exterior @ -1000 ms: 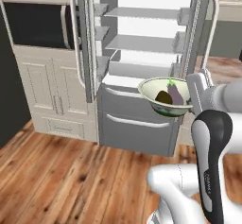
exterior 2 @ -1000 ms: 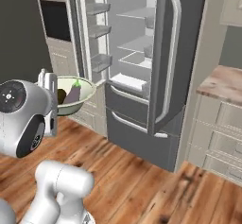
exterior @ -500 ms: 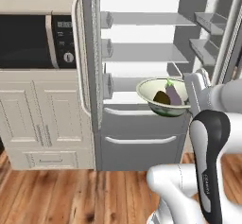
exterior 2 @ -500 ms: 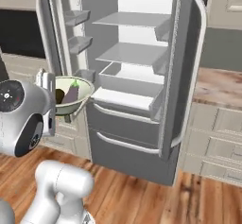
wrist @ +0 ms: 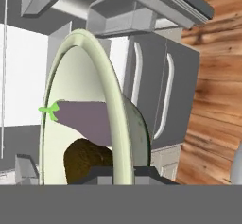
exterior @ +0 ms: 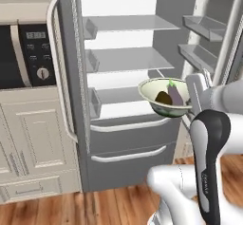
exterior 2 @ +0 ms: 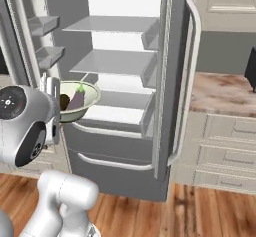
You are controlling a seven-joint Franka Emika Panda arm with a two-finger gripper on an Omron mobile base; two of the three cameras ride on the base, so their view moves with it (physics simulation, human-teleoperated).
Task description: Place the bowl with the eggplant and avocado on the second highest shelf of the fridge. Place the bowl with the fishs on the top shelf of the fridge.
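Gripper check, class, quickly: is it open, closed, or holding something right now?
Gripper: closed on the rim of the bowl with the eggplant and avocado, held in front of the open fridge.

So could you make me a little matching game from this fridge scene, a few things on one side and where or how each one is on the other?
Things:
1. eggplant
2. bowl with the eggplant and avocado
3. fridge doors
4. microwave

Descriptions:
A. swung wide open
B. built in, beside the fridge in the left base view
C. lying in the bowl next to the avocado
D. held at its rim by the gripper, in front of the fridge

Pairs: 1-C, 2-D, 3-A, 4-B
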